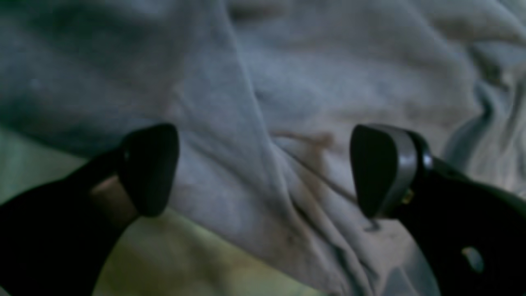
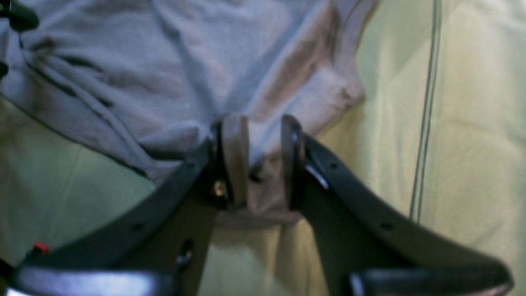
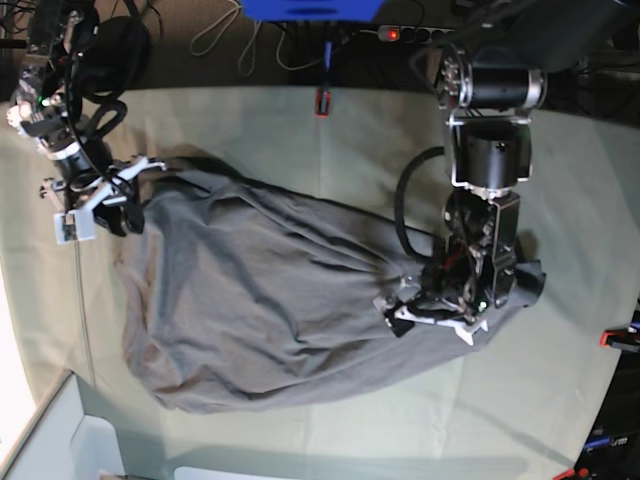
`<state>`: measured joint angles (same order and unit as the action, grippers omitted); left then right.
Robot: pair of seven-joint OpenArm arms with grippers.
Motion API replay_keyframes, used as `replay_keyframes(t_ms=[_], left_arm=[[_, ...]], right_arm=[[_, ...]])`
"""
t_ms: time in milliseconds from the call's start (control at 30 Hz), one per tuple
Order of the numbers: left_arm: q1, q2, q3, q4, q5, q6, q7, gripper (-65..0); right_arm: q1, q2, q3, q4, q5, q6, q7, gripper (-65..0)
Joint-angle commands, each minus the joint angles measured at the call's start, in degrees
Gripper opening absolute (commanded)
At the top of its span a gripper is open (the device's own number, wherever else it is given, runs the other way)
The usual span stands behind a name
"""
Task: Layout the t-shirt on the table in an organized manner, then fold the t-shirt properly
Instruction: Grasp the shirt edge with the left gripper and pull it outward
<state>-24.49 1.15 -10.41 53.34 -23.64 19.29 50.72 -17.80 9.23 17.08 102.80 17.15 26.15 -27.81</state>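
Note:
The dark grey t-shirt (image 3: 270, 300) lies crumpled and stretched across the table (image 3: 250, 130), from far left to right of centre. My right gripper (image 2: 263, 164) is part open above a bunched edge of the t-shirt (image 2: 185, 74), with nothing between its fingers (image 2: 235, 156); in the base view this right gripper (image 3: 135, 195) is at the shirt's left end. My left gripper (image 1: 265, 170) stands wide open just above the creased t-shirt (image 1: 312, 94), nothing between its pads. In the base view the left gripper (image 3: 430, 315) hovers over the shirt's right end.
The table's pale green cloth (image 1: 172, 263) shows beside the shirt's hem. A thin cable (image 2: 427, 102) runs along the cloth. A red clamp (image 3: 322, 103) sits at the far edge and another red clamp (image 3: 615, 338) at the right edge. A white box (image 3: 90, 450) sits at the bottom left.

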Motion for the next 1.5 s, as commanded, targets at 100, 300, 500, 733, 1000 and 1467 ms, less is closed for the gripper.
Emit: replay_keyframes(t_ms=[100, 300, 500, 733, 1000, 1467], left_arm=[[-0.6, 0.5, 0.1, 0.6, -0.4, 0.0, -2.3, 0.0], [1.2, 0.5, -0.1, 0.6, -0.5, 0.0, -2.6, -12.4], [3.1, 0.4, -0.2, 0.5, -1.5, 0.0, -2.9, -38.0], [3.0, -0.8, 0.1, -2.6, -8.1, 0.4, -2.9, -32.7], [4.7, -0.8, -4.6, -0.6, -10.9, 0.4, -2.4, -42.8], [18.1, -2.5, -6.2, 24.9, -19.0, 0.4, -2.6, -65.0]], right_arm=[[1.3, 0.6, 0.2, 1.0, 0.7, 0.2, 1.4, -50.2], [1.4, 0.6, 0.2, 1.0, 0.7, 0.2, 1.4, -50.2], [1.4, 0.6, 0.2, 1.0, 0.7, 0.2, 1.4, -50.2], [1.4, 0.5, 0.2, 1.0, 0.7, 0.2, 1.4, -50.2], [1.1, 0.5, 0.3, 1.0, 0.7, 0.2, 1.5, -50.2], [1.0, 0.5, 0.2, 1.0, 0.7, 0.2, 1.4, -50.2]])
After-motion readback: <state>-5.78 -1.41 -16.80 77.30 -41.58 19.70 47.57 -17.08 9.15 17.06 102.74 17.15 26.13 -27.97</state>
